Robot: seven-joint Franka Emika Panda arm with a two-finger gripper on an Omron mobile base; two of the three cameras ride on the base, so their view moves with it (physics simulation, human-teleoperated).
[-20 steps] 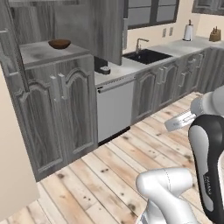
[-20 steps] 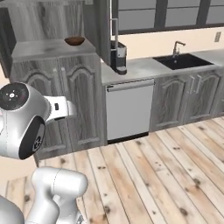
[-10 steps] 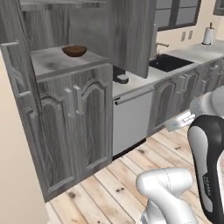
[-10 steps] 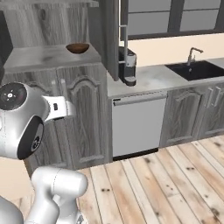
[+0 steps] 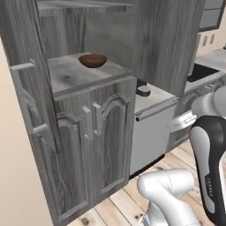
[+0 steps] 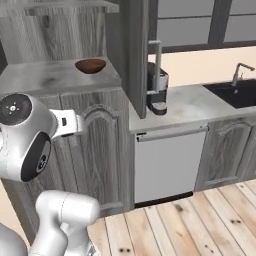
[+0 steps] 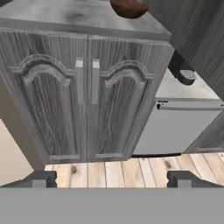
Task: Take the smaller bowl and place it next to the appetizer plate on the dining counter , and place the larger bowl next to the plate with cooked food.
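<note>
- Facing a bank of grey wood-grain cabinets, your arm (image 5: 212,163) rises at 4 o'clock in the left base view and at 8 o'clock in the right base view.
- You see the smaller bowl (image 5: 92,60), shallow and dark brown, resting upright on the grey worktop (image 5: 73,76) of the double-door cabinet (image 5: 95,145); it sits toward the back right of that surface, at about 11 o'clock in the left base view and in the right base view.
- In the hand view the same bowl is cut by the top edge at 12 o'clock, above the cabinet's two arched doors and paired handles.
- Your gripper (image 7: 112,179) stands spread wide, its two dark tips well apart at 6 o'clock of the hand view, pinching nothing and well apart from the bowl.
- To the cabinet's right you find a pale dishwasher front (image 6: 167,162) under a lower counter, with a dark coffee machine (image 6: 157,92) standing on top.
- A sink with a faucet (image 6: 240,75) lies at 3 o'clock in the right base view.
- Pale wooden planks (image 6: 200,220) cover the floor.
</note>
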